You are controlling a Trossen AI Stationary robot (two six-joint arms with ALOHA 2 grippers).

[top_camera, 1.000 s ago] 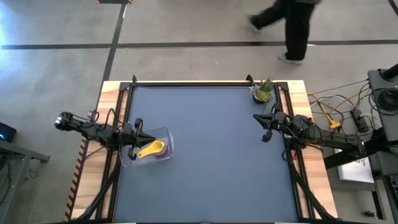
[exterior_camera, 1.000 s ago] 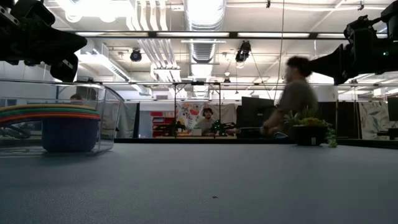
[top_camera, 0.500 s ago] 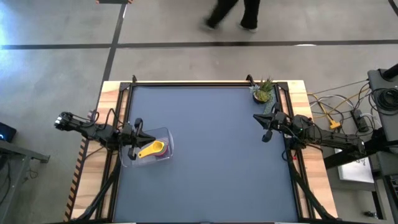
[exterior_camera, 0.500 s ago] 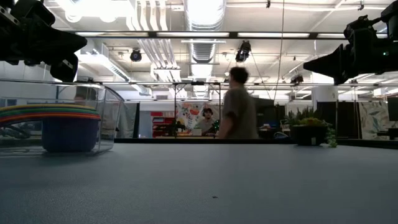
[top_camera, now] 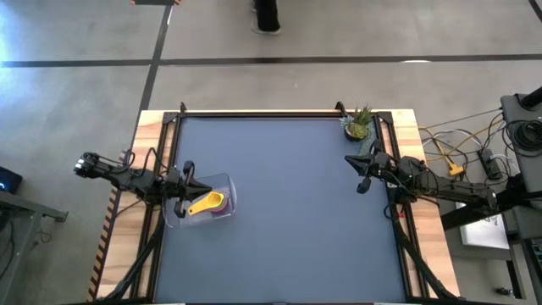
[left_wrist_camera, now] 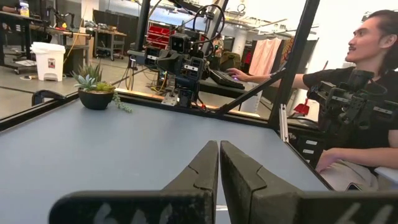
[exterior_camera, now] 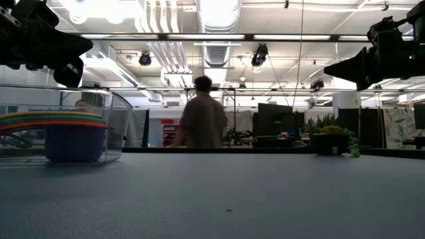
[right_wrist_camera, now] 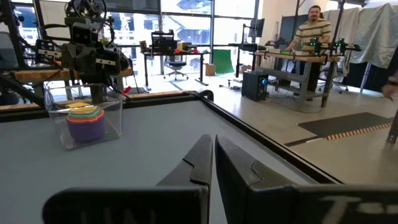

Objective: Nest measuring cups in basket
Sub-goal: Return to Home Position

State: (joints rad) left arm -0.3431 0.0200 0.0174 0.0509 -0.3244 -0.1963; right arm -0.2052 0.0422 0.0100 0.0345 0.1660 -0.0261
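Observation:
The clear basket (top_camera: 203,203) sits near the table's left edge, its base on the mat. The measuring cups (top_camera: 212,203) are nested in one stack inside it, yellow on top with its handle pointing toward the left arm. The low view shows the stacked rims (exterior_camera: 53,119) above the largest blue bowl, and the right wrist view shows the stack (right_wrist_camera: 86,121) from afar. My left gripper (top_camera: 188,188) hovers shut above the basket's left end, touching nothing. My right gripper (top_camera: 362,174) is shut, raised at the table's right edge.
A small potted plant (top_camera: 357,125) stands in the far right corner of the table. The blue mat (top_camera: 288,220) between the two arms is bare. A person (exterior_camera: 199,113) walks past behind the table's far edge, and another person (left_wrist_camera: 367,68) sits beyond the right side.
Neither arm has moved and the basket with its cups has stayed put. Only the person in the background has walked across the room behind the far edge, from right to left.

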